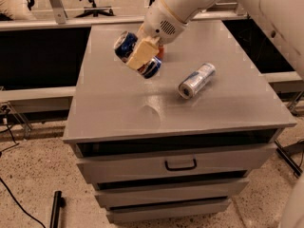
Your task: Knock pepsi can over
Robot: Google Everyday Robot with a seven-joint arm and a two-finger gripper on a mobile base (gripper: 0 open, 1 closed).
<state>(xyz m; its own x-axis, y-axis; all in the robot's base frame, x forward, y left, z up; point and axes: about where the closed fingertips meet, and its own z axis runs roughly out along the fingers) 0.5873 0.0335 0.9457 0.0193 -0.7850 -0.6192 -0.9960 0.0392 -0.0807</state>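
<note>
The pepsi can [127, 44], dark blue with a silver top, is held tilted in the air above the grey cabinet top [118, 103]. My gripper [140, 55] is shut on it, its tan fingers [142, 52] across the can's middle. The can's bottom end [151, 68] sticks out below the fingers. The white arm reaches in from the upper right. A red can [160, 52] stands just behind the gripper, mostly hidden.
A slimmer silver and light-blue can [196, 80] lies on its side right of centre on the cabinet top. The cabinet has drawers [180, 164] below. A black rod [56, 209] lies on the floor at the left. Office chairs stand at the back.
</note>
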